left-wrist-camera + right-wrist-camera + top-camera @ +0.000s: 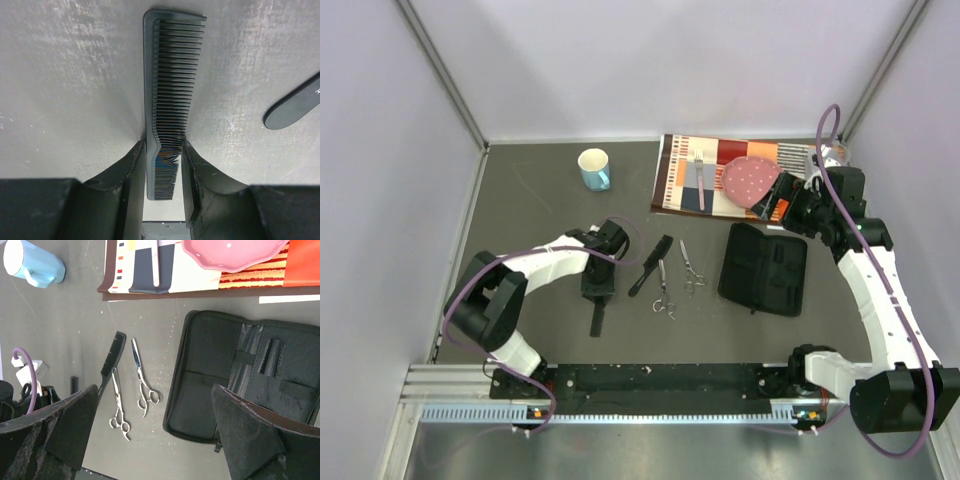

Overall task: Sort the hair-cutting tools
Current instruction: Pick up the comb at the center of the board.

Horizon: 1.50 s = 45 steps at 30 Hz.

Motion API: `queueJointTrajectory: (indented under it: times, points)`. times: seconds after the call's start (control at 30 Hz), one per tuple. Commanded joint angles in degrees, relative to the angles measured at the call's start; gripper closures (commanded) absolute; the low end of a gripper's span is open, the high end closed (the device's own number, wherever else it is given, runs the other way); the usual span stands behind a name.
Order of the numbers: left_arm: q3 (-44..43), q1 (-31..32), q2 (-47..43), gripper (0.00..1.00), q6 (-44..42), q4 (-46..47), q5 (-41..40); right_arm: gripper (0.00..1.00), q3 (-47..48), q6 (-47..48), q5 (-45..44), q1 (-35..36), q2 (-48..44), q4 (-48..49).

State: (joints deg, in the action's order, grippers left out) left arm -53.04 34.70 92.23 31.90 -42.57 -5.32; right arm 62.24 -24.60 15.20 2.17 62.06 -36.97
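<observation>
My left gripper (597, 288) is shut on the flat black comb (170, 90); its fingers (131, 175) press both sides and bend the teeth. The comb sticks out toward the near edge in the top view (597, 318), low over the table. The slim black handled comb (652, 264) lies to its right, and its end shows in the left wrist view (295, 105). Two silver scissors (663, 290) (691, 268) lie beside it, also seen in the right wrist view (120, 402) (142, 382). My right gripper (155, 435) is open and empty, held high near the pink plate.
A striped placemat (675, 175) at the back carries a pink-handled fork (700, 180) and a pink plate (750, 180). A light blue mug (594, 168) stands at the back left. The black zip case (764, 267) lies open right of the scissors.
</observation>
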Motion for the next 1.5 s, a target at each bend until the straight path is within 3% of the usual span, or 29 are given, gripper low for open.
queueJointTrajectory:
  times: [0.0,0.43,0.77,1.0,1.47]
  points:
    - [-1.02,0.28,-2.92,0.78,-0.52,1.08,-2.59,0.06,0.6,-0.45,0.62,-0.33,-0.28,0.58]
    - [-6.63,1.42,-7.49,0.78,-2.89,0.9,-0.83,0.05,-0.45,0.16,5.89,0.37,2.27,2.25]
    - [-9.1,3.27,-8.29,0.78,-6.85,7.05,2.07,0.02,-3.26,3.33,15.37,14.06,7.63,12.7]
    - [-13.92,5.55,-7.42,0.79,-9.31,12.68,7.25,0.05,-0.72,1.22,15.91,22.33,17.03,18.25]
    - [-19.47,7.84,-3.9,0.78,-9.4,17.69,11.21,0.12,4.82,-5.11,19.26,25.16,25.21,28.36]
